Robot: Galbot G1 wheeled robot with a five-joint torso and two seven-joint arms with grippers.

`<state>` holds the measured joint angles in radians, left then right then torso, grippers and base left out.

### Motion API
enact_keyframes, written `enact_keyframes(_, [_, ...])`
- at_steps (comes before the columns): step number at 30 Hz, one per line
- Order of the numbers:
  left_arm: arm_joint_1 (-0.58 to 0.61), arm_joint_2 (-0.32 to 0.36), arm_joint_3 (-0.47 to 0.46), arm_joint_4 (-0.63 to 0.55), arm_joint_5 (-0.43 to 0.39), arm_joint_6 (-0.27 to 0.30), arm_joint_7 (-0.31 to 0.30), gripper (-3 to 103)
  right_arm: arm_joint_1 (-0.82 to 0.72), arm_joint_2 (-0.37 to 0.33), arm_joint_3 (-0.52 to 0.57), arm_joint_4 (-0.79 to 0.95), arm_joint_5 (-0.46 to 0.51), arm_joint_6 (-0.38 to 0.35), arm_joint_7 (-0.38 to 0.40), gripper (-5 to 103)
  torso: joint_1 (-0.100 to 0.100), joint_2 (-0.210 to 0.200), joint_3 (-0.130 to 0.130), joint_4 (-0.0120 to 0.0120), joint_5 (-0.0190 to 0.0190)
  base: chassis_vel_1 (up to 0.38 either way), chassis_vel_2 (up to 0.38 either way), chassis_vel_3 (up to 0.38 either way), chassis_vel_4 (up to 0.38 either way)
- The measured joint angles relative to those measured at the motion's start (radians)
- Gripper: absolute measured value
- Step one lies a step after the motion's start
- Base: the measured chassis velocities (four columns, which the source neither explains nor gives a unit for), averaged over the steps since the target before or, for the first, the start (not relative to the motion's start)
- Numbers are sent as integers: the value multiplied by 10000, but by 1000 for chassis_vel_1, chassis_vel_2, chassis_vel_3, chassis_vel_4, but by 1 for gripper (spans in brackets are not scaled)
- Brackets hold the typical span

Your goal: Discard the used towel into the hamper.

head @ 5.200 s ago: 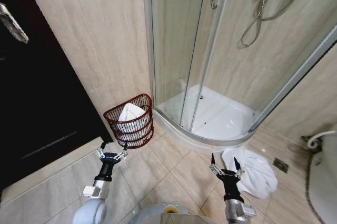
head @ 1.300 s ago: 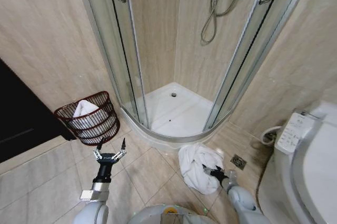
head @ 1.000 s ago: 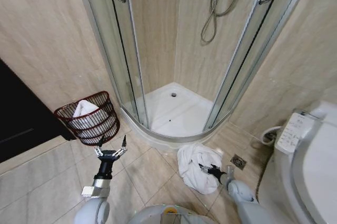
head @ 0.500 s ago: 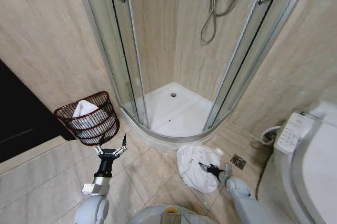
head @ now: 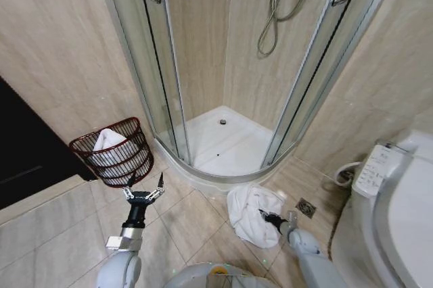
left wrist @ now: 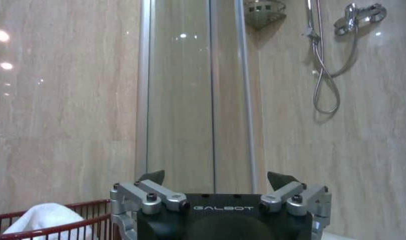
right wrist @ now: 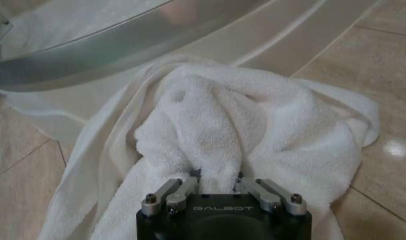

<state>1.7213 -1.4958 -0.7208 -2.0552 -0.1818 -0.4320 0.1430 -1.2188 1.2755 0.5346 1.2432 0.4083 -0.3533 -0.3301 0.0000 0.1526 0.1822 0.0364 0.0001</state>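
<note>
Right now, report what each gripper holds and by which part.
The right gripper is shut on a raised fold in the middle of the white towel on the floor. The left gripper is open, holding nothing.

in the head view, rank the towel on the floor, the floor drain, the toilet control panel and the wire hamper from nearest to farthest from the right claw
1. Crumpled white towel on the floor tiles: the right claw is shut on a fold of it.
2. Small square metal floor drain, just to the claw's right.
3. White toilet control panel, farther right and beyond.
4. Round reddish-brown wire hamper, far left beside the shower door.
</note>
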Motion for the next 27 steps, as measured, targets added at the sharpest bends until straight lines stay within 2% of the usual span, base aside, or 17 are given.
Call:
enact_keyframes(4, [7, 0, 6, -2, -15, 0, 6, 100, -116, -6, 19, 79, 70, 148, 122, 17, 0, 0, 0, 2, 1, 0, 0, 0, 0])
enact_keyframes(7, [-4, -3, 7, -2, -36, -7, 6, 100, -287, 30, 19, 244, -2, 578, 524, 17, 0, 0, 0, 3, 2, 0, 0, 0, 0])
enact_keyframes(8, [-5, -6, 7, -2, -54, -7, 6, 100, -401, 99, 17, 348, -238, 1012, 903, 17, 0, 0, 1, 3, 3, 0, 0, 0, 0])
enact_keyframes(9, [-4, -21, 8, -2, -104, -11, 5, 100, -634, 263, 23, 535, -829, 1928, 1600, 17, 0, 0, 1, 3, 4, 0, 0, 0, 0])
enact_keyframes(10, [-4, -21, 8, -2, -104, -11, 5, 100, -634, 263, 23, 535, -829, 1928, 1600, 17, 0, 0, 1, 3, 4, 0, 0, 0, 0])
enact_keyframes(12, [-3, -26, 19, 0, -146, -13, 6, 100, -895, 388, 36, 778, -1330, 2764, 2239, 17, 0, -1, 1, 3, 6, 0, 0, 0, 0])
enact_keyframes(14, [-21, -23, 39, 39, -185, -29, 16, 100, -1380, 523, 94, 1305, -2034, 4059, 3160, 17, 0, 0, 1, 0, 2, 0, 0, 0, 0])
enact_keyframes(15, [-21, -23, 39, 39, -185, -29, 16, 100, -1380, 523, 94, 1305, -2034, 4059, 3160, 17, 0, 0, 1, 0, 2, 0, 0, 0, 0])
enact_keyframes(18, [-54, 13, 65, 68, -238, -44, 32, 100, -2073, 597, 322, 2391, -2747, 5280, 4042, 17, 0, 0, 1, 0, -1, 0, 0, 0, 0])
enact_keyframes(23, [-94, 47, 107, 78, -312, -56, 68, 100, -2903, 706, 697, 4014, -2699, 5415, 4193, 16, 0, 0, 1, 0, -1, 0, 0, 0, 0])
enact_keyframes(26, [-177, 52, 174, 92, -364, -58, 132, 100, -3813, 754, 1060, 5764, -2492, 5405, 4196, 16, 0, 0, 0, -1, 0, 0, 0, 0, 0])
enact_keyframes(27, [-177, 52, 174, 92, -364, -58, 132, 100, -3813, 754, 1060, 5764, -2492, 5405, 4196, 16, 0, 0, 0, -1, 0, 0, 0, 0, 0])
